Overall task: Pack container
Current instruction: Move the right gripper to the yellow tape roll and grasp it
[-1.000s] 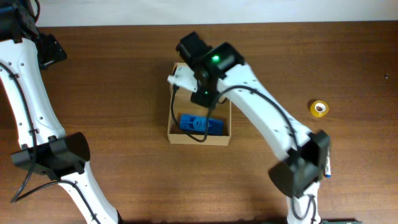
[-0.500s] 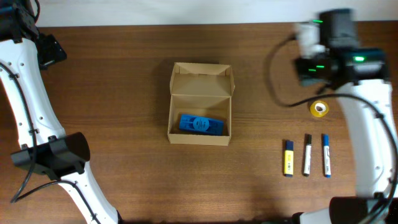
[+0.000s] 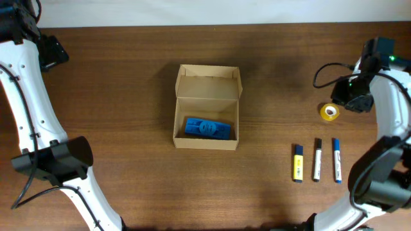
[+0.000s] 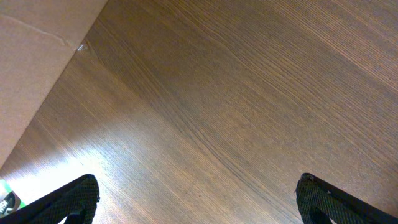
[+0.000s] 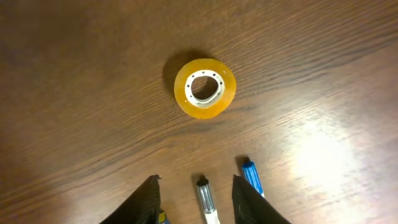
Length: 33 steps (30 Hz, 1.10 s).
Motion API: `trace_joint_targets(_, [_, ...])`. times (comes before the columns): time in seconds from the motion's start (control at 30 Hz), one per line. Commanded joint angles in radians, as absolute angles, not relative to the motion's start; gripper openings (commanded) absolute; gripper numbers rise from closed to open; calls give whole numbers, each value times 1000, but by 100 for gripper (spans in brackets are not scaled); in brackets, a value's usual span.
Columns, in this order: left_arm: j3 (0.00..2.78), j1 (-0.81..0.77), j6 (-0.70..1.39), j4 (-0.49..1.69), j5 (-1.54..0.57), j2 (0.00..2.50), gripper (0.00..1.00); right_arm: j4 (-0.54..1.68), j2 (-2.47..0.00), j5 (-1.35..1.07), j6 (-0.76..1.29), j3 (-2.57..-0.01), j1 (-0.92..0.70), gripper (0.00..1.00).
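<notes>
The tan cardboard container [image 3: 206, 106] stands open at the table's middle with its flap lid folded back; a flat blue case [image 3: 207, 128] lies inside. My right gripper [image 5: 196, 200] is open and empty, a little above the table near the yellow tape roll [image 5: 204, 88], which also shows overhead [image 3: 329, 112]. Three markers lie at the right: a yellow and blue one [image 3: 298, 162], a black and white one [image 3: 316, 159] and a blue one [image 3: 336, 160]. My left gripper [image 4: 199, 199] is open and empty over bare wood at the far left back.
A cardboard surface [image 4: 31, 68] fills the upper left of the left wrist view. The right arm [image 3: 385, 128] runs down the table's right edge. The left arm [image 3: 32, 115] runs down the left side.
My right gripper has left the container, swung across to the table's right side and come down near the tape roll. The blue case stays in the container. The left arm has not moved.
</notes>
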State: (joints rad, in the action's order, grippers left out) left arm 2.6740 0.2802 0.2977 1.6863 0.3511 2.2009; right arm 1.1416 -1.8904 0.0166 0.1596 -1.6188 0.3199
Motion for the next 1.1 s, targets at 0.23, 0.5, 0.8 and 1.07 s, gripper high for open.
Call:
trace_joint_targets(0.23, [2669, 282, 287, 1687, 351, 2197, 100, 1125, -2036, 12, 195, -1613, 364, 49])
trace_joint_targets(0.5, [2669, 283, 287, 1687, 351, 2197, 100, 1061, -2067, 10, 193, -1613, 388, 50])
trace_joint_targets(0.8, [2669, 282, 287, 1687, 351, 2197, 100, 1000, -2093, 15, 201, -1609, 388, 50])
trace_joint_targets(1.07, [2669, 283, 287, 1687, 351, 2197, 100, 998, -2171, 17, 219, -1608, 388, 50])
